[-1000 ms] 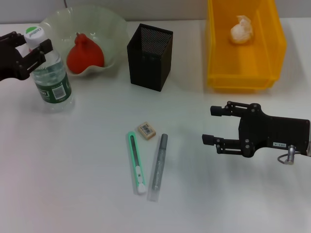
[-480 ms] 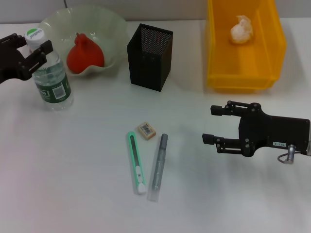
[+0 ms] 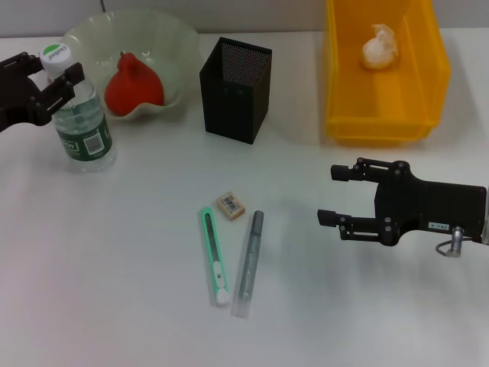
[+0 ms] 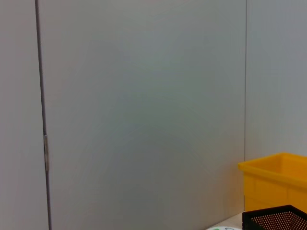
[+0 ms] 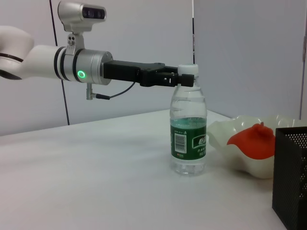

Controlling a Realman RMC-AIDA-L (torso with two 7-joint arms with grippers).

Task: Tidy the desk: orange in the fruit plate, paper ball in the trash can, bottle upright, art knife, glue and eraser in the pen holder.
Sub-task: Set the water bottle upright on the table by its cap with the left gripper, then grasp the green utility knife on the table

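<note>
A clear water bottle (image 3: 82, 126) with a green label stands upright at the far left, and my left gripper (image 3: 50, 67) is shut on its neck just under the white cap. The right wrist view shows the same grip by the left gripper (image 5: 184, 79) on the bottle (image 5: 188, 134). The orange (image 3: 134, 84) lies in the pale fruit plate (image 3: 172, 46). The paper ball (image 3: 380, 44) sits in the yellow trash can (image 3: 382, 122). On the table lie the eraser (image 3: 230, 206), the green art knife (image 3: 214, 256) and the grey glue (image 3: 250, 264). My right gripper (image 3: 328, 196) hovers open to their right.
The black mesh pen holder (image 3: 235, 90) stands between the fruit plate and the trash can. The table runs on below the knife and glue. In the left wrist view only a wall, the trash can (image 4: 276, 179) and the pen holder's rim (image 4: 276, 219) show.
The bottle's base has shifted slightly left and farther away, with the left gripper still on its neck. The right arm has not moved.
</note>
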